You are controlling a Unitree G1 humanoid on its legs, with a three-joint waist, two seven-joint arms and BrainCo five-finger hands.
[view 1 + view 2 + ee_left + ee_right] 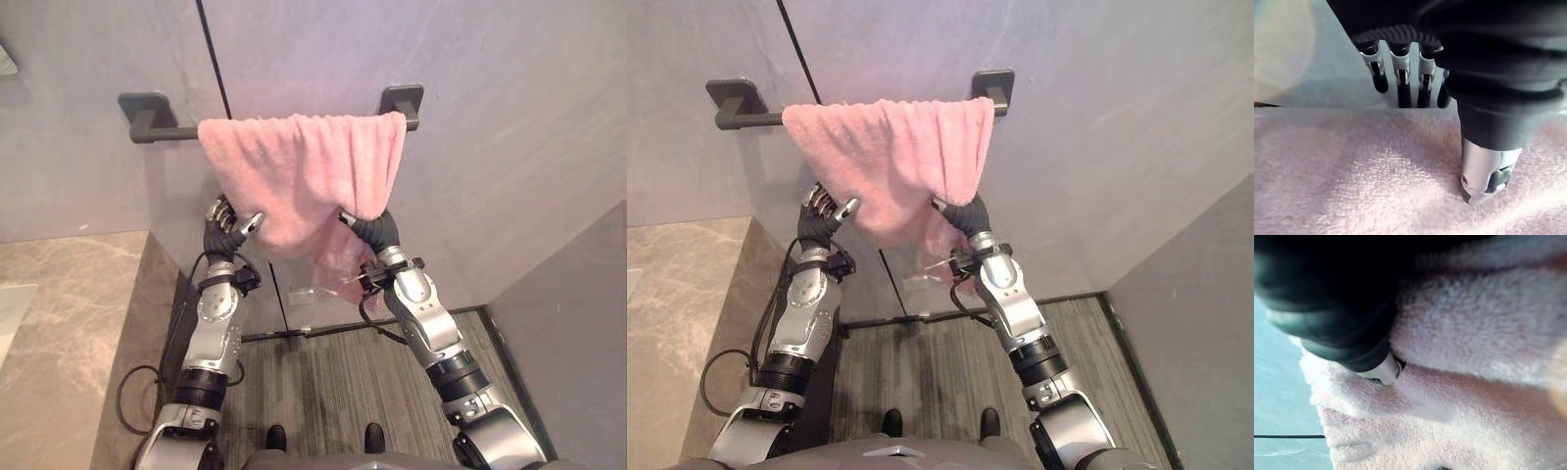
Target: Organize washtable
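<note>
A pink towel (304,166) hangs over a dark wall bar (162,131), bunched toward its right end. My left hand (227,227) is at the towel's lower left edge. In the left wrist view its fingers (1400,73) stay straight just past the edge and its thumb (1484,181) rests on the cloth (1376,186). My right hand (377,230) is at the lower right of the towel, which is gathered down into it. Its thumb (1382,372) presses into a fold of the cloth (1474,333); its fingers are buried in the cloth.
A marble counter (69,323) runs along the left. The bar is fixed to a grey wall with a dark vertical seam (216,59). Below lies a dark striped floor (333,382), and another grey wall (578,333) closes the right side.
</note>
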